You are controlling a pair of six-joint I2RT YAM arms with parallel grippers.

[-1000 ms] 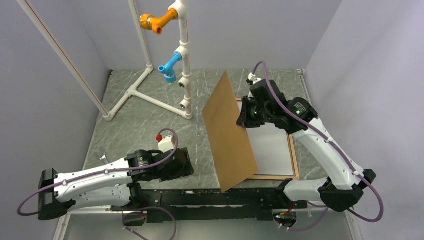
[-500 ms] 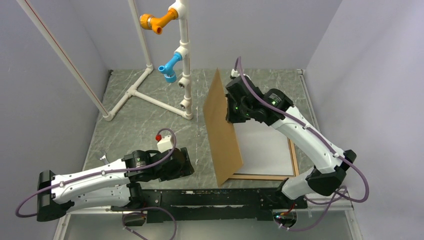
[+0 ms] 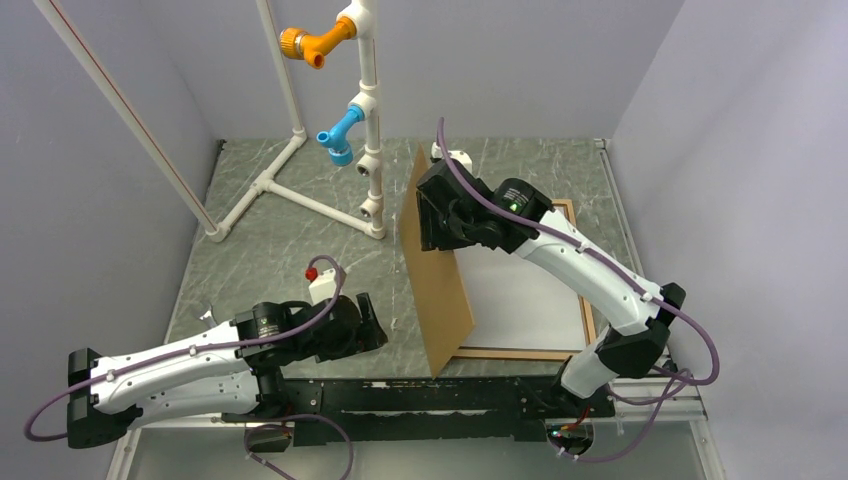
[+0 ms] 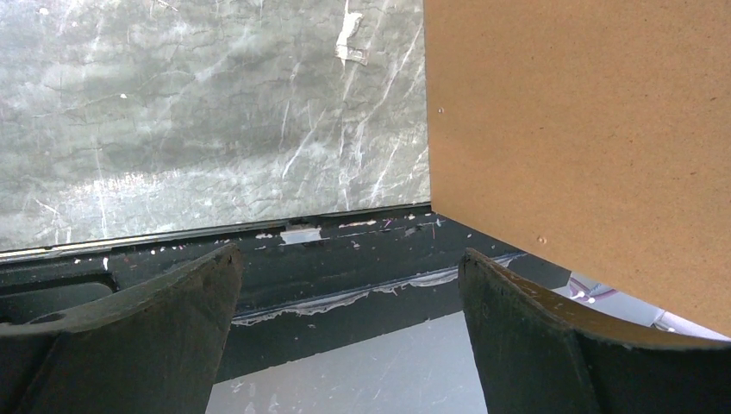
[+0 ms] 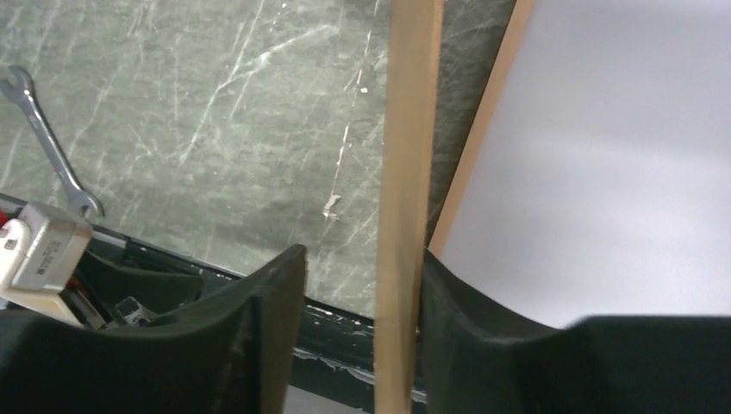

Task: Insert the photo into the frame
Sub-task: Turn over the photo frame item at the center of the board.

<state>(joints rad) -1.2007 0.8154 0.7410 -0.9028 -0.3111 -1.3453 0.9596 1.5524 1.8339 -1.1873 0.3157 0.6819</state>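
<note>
Bench: green marbled bench [image 3: 290,250], enclosed by grey walls.
Backing sheet: the brown backing sheet [image 3: 435,290] is stood near upright on one edge, beside the frame's left rail.
Right claw: the right claw [image 5: 362,267] is set astride the sheet's upper edge; a gap is seen at one finger, so no clamp is noted.
Left claw: the left claw [image 4: 349,253] is spread wide, low at the near bench edge, with nothing held.
Frame: the frame [image 3: 530,353] is laid flat on the bench's right half.
Photo: the photo [image 3: 525,300] is lying white side up inside the frame.

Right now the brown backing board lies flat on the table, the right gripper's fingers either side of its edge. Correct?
No. The backing board stands nearly upright on its lower edge, as the top view shows; the right gripper does straddle its edge.
</note>
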